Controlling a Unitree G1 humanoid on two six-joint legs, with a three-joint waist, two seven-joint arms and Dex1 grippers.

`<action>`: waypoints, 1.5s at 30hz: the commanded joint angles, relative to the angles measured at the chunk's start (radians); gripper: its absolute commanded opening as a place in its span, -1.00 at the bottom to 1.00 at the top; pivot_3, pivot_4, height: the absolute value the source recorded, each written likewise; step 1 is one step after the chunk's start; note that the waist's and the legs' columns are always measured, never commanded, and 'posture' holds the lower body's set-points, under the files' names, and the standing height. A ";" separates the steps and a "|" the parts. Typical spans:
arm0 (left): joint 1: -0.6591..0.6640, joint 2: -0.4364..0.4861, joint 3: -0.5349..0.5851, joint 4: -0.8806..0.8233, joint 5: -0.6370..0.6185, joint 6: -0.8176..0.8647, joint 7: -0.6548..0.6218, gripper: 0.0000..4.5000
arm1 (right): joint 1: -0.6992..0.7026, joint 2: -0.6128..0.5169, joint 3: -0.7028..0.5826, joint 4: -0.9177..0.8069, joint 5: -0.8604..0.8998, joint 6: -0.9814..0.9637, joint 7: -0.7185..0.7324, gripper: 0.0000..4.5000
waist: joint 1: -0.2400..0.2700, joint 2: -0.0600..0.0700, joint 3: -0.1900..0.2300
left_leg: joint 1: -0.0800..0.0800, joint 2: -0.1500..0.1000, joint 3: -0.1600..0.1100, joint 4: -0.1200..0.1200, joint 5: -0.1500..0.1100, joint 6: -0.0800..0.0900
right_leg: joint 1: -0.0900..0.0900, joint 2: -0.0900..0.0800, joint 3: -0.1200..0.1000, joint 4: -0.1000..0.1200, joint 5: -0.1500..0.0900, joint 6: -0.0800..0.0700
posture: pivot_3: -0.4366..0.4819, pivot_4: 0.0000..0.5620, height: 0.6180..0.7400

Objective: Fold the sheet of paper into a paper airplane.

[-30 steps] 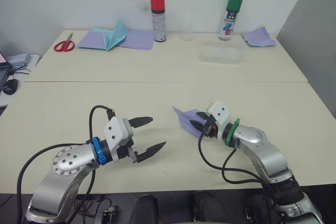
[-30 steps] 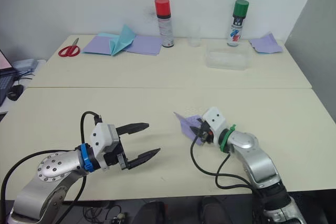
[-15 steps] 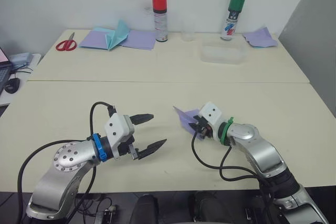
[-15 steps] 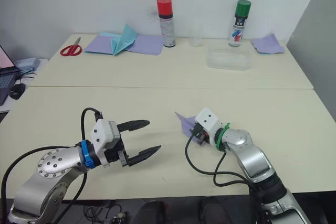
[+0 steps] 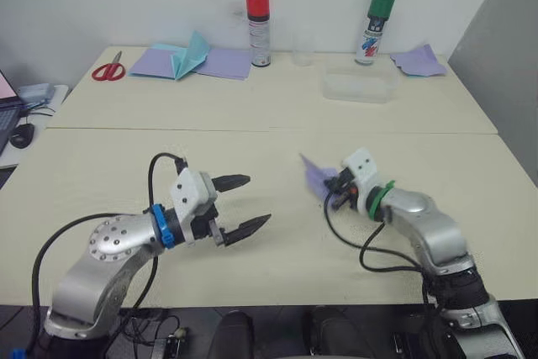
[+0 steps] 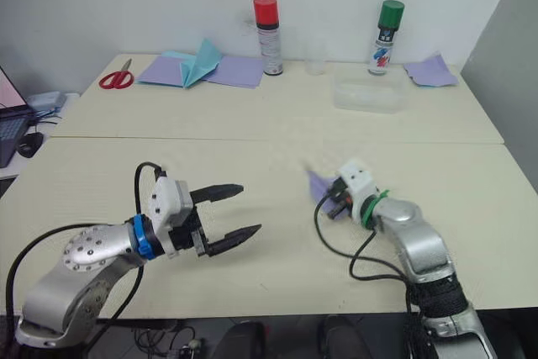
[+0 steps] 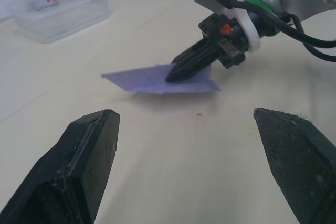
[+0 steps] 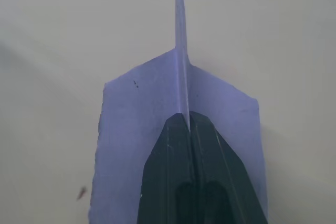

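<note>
The sheet of paper [image 5: 317,176] is lavender and folded into a small pointed wedge with a raised centre fold, like a paper airplane. My right gripper [image 5: 336,192] is shut on that centre fold at the rear, and the point faces my left arm. In the right wrist view the shut fingers [image 8: 190,145] pinch the fold of the paper [image 8: 142,108]. My left gripper [image 5: 257,201] hovers open over the table, a gripper-length left of the paper, with nothing between its fingers. The left wrist view shows the paper [image 7: 152,78] just above the tabletop.
At the back of the table stand a red-capped spray can [image 5: 257,28], a green-capped can [image 5: 376,27] and a clear plastic box [image 5: 358,87]. Scissors [image 5: 108,68], a teal folded paper [image 5: 190,54] on lavender sheets and another lavender piece [image 5: 416,60] lie there too.
My right gripper has carried the folded paper a little to the right and away from the left gripper. The left gripper stays open, almost where it was.
</note>
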 commanded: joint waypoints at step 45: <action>-0.170 0.224 0.095 0.364 0.097 -0.098 -0.278 1.00 | -0.041 -0.406 -0.139 -0.066 0.195 -0.163 0.439 0.98 | -0.001 0.003 0.003 | -0.002 0.000 0.002 -0.001 0.000 0.000 | -0.003 0.002 0.000 -0.001 0.000 -0.001 | -0.05 -0.47 1.00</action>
